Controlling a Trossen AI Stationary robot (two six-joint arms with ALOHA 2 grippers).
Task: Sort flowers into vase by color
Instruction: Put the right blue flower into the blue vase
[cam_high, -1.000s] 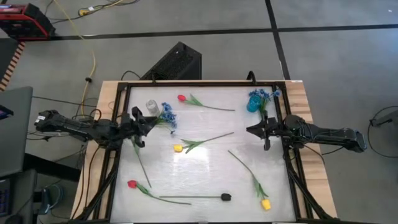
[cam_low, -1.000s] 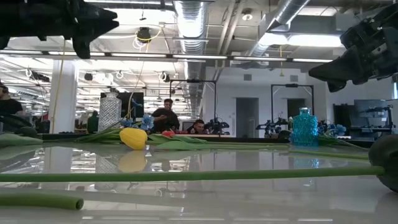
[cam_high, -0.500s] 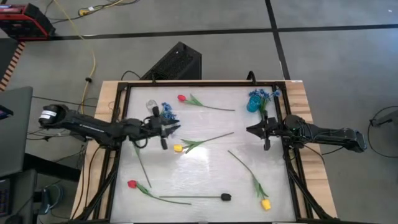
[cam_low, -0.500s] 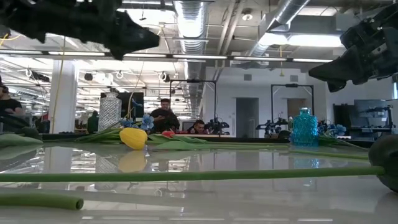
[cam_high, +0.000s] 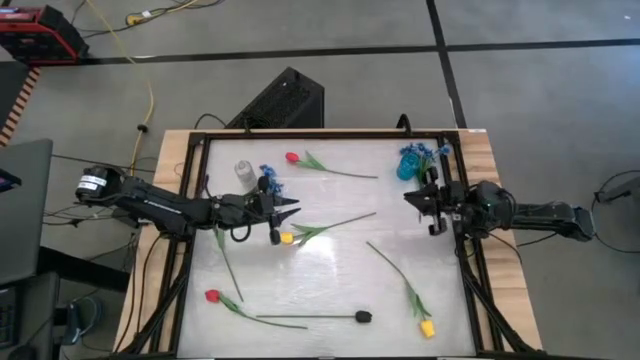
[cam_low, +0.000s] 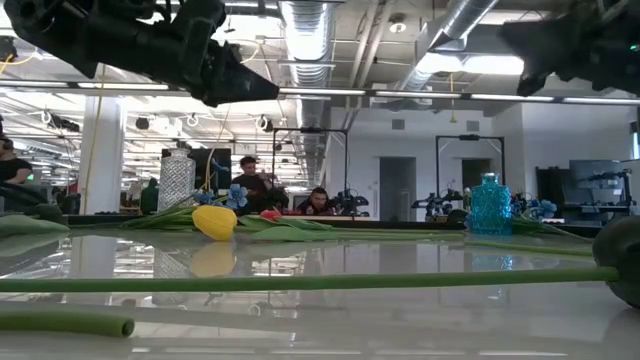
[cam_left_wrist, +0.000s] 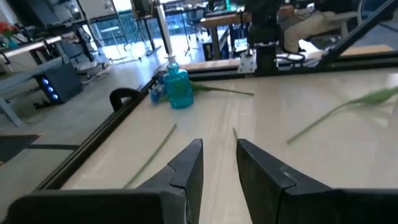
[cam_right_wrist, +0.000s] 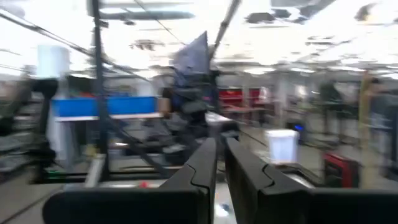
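Observation:
Flowers lie flat on the white table: a red tulip at the far side, a yellow tulip in the middle, a red tulip and a black-headed flower near the front, and a yellow tulip at the front right. A blue sprig lies beside the clear vase. The blue vase has blue sprigs lying beside it. My left gripper, narrowly open, hovers just beyond the middle yellow tulip's head. My right gripper, slightly open, hangs in the air near the blue vase.
A black frame runs around the table's edge. In the left wrist view the blue vase stands ahead of the fingers, with stems on the table between. People sit in the room behind the table.
My left arm has reached out toward the table's middle, from beside the clear vase to above the yellow tulip's head, staying above the table. My right gripper has risen a little and stayed near the blue vase. No flower has moved.

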